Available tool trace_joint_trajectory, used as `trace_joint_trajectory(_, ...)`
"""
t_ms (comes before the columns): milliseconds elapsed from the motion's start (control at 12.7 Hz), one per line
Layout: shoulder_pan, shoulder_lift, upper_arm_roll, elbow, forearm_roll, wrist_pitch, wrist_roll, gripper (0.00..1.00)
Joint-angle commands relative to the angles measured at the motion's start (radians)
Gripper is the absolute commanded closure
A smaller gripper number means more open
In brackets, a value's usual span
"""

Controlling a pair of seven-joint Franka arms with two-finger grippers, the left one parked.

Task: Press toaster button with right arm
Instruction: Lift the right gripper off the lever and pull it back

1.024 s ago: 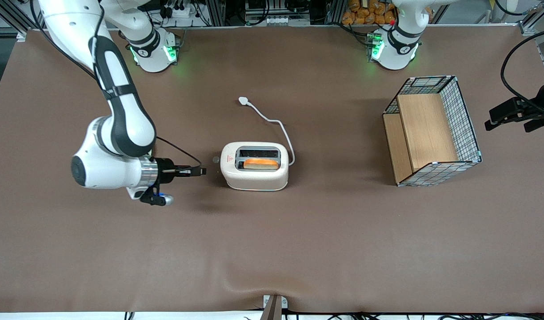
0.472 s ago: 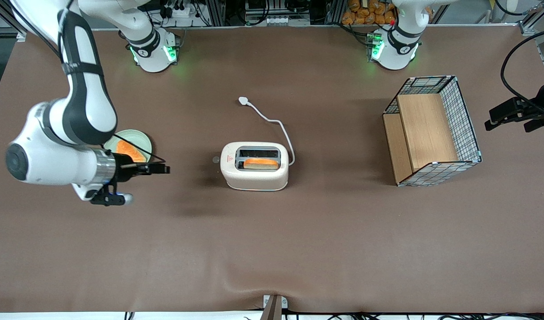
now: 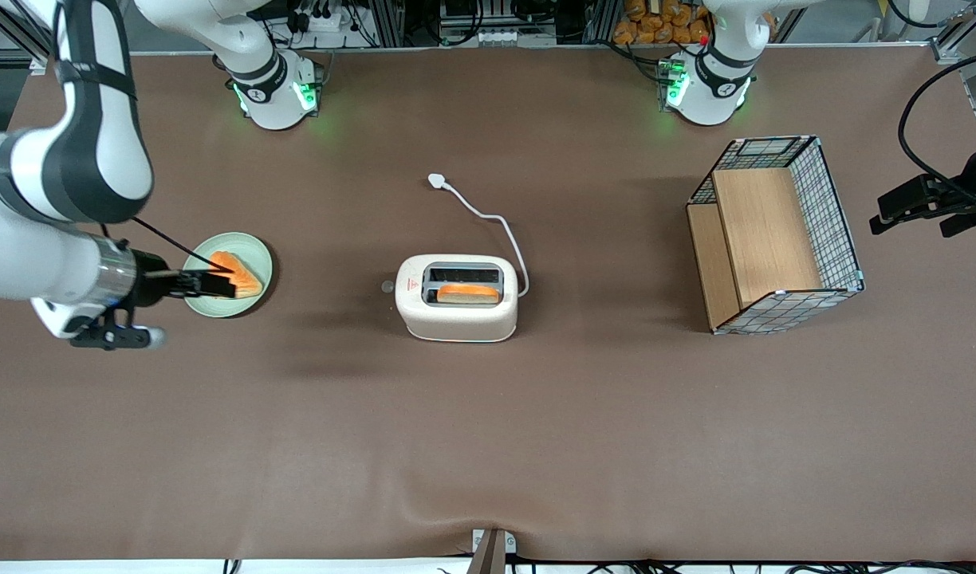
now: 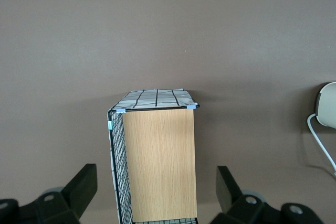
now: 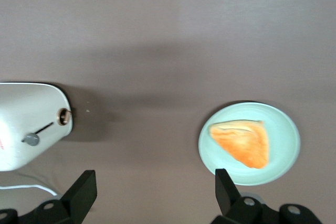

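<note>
Your gripper (image 3: 221, 284) hangs over the plate (image 3: 253, 253), fingers (image 5: 79, 195) spread, toast slice (image 3: 241, 273) under the tips. Toaster (image 3: 456, 307) sits well apart toward the parked arm's end, toaster button (image 3: 387, 286) on the end facing your fingers.
</note>
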Motion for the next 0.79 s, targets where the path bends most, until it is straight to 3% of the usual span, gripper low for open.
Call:
trace_joint_trajectory(0, -0.028, -0.105, 0.006, -0.067, -0.091, 0.009, -0.044, 0.0)
trace_joint_trajectory(472, -0.098, -0.234, 0.016, -0.06, -0.179, -0.064, -0.084, 0.0)
trace_joint_trajectory(709, -0.204, -0.274, 0.124, -0.052, -0.179, -0.11, -0.072, 0.0)
